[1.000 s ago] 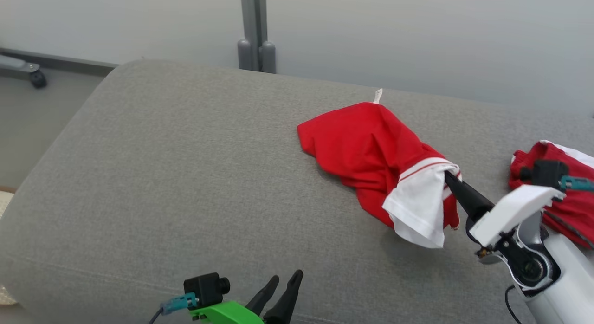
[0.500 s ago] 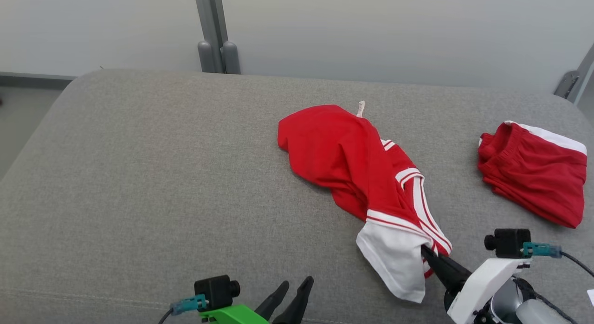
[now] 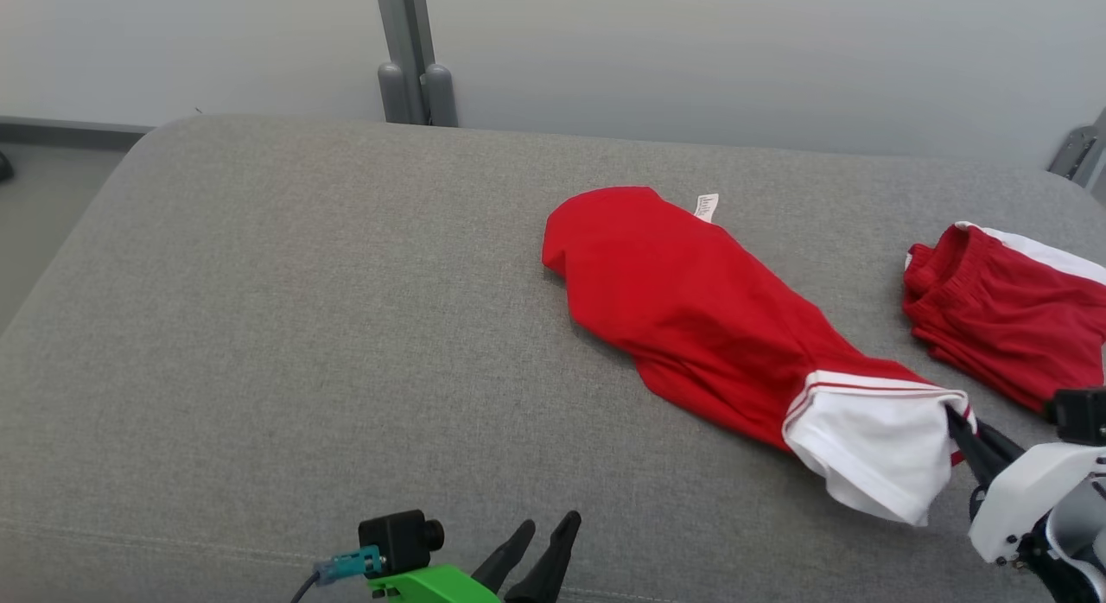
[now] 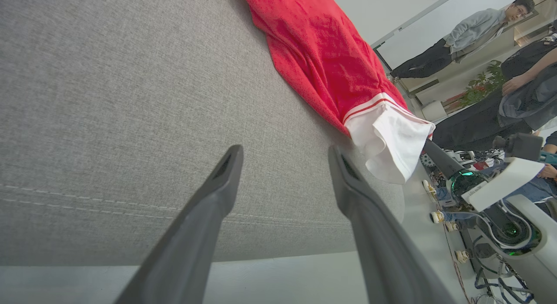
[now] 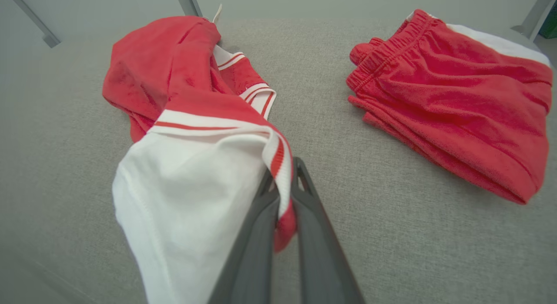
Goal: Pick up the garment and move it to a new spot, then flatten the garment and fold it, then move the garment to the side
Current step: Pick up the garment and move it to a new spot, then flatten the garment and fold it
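Since half second back: shirt (image 3: 691, 318) drawn out longer and smoother toward right, striped folds gone from top; right gripper (image 3: 953, 415) shifted rightward with it. Right gripper fingers pressed together on red-trimmed hem of white sleeve (image 3: 873, 447), cloth pinched between tips, sleeve raised and hanging. Rest of shirt lies on grey cushion (image 3: 302, 326), right of centre, small label (image 3: 706, 206) at far end. Left gripper (image 3: 549, 523) at near edge, fingers apart, holding nothing, well apart from shirt. Red shorts (image 3: 1011, 318) folded at right, near sleeve.
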Controlling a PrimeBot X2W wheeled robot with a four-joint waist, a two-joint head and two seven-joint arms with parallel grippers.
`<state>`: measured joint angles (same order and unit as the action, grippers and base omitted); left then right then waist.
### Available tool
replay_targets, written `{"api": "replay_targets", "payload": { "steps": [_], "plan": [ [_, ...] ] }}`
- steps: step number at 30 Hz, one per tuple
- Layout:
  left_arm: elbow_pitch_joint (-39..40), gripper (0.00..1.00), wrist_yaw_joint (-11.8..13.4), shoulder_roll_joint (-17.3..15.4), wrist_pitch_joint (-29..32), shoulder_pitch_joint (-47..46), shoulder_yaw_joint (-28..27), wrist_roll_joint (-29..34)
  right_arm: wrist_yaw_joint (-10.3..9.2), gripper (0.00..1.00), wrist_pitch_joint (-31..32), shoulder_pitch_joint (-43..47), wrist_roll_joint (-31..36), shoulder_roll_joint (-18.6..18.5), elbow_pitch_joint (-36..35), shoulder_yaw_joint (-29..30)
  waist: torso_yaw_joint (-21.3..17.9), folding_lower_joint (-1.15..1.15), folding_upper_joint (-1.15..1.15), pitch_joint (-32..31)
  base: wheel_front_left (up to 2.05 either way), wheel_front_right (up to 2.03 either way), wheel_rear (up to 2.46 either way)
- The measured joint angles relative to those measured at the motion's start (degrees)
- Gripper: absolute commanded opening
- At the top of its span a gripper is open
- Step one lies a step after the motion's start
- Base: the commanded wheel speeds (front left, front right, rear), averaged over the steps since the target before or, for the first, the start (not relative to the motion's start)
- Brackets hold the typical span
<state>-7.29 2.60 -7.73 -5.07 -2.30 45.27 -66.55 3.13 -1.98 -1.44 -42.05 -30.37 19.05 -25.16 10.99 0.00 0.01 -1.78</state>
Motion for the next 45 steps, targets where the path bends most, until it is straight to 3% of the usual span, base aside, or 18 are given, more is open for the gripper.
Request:
{"api": "replay_targets", "payload": {
  "steps": [5,6,7,8,14,18,25,35,45],
  "plan": [
    [0.2,1.0,0.0,0.1,0.3,0.0,0.3,0.0,-2.7,0.0,0.0,-1.5,1.9,-3.4,3.6,1.5,0.6,0.0,0.0,0.3,0.0,0.0,0.0],
    [0.2,1.0,0.0,0.0,0.3,0.0,0.2,0.0,-2.74,0.14,0.0,-1.7,2.1,-3.7,4.1,1.7,0.8,0.0,0.0,0.4,0.0,0.0,0.0],
    [0.2,1.0,0.0,0.0,0.3,0.0,0.2,0.0,-2.81,0.46,-0.1,-1.7,2.1,-3.5,4.4,2.0,0.9,0.0,0.0,0.5,0.0,0.0,0.0],
    [0.2,1.0,0.0,0.0,0.3,0.0,0.2,0.0,-3.03,1.0,-0.4,-1.7,2.1,-3.0,4.5,2.0,1.0,0.0,0.0,0.6,0.0,0.0,0.0],
    [0.2,1.0,0.2,0.0,0.0,0.0,-0.7,0.0,-2.14,1.0,-1.1,-1.6,-1.4,2.6,3.4,1.0,1.1,0.0,0.0,1.1,0.0,0.0,0.0],
    [0.2,1.0,0.3,0.0,-0.5,0.0,-1.1,0.0,-1.07,1.0,-1.1,-0.4,-1.5,3.7,2.7,-0.6,0.3,0.0,0.0,1.3,0.0,0.0,0.0],
    [0.2,1.0,0.3,0.0,-1.0,0.0,-1.4,-0.2,-1.21,1.0,-2.6,4.3,-4.2,5.6,1.6,0.1,-1.7,0.0,0.0,1.4,0.0,0.0,0.0],
    [0.3,1.0,0.2,0.1,-1.0,0.0,-1.1,-0.2,-0.11,1.0,-6.2,11.0,-15.7,14.0,-2.1,4.4,-4.2,0.0,0.0,2.5,0.0,0.0,0.0],
    [0.2,1.0,0.2,0.0,-0.9,-0.1,-0.9,-0.2,1.0,1.0,-7.6,13.5,-16.9,13.9,-2.0,4.7,-4.7,0.0,0.0,3.6,0.0,0.0,0.0]
  ]
}}
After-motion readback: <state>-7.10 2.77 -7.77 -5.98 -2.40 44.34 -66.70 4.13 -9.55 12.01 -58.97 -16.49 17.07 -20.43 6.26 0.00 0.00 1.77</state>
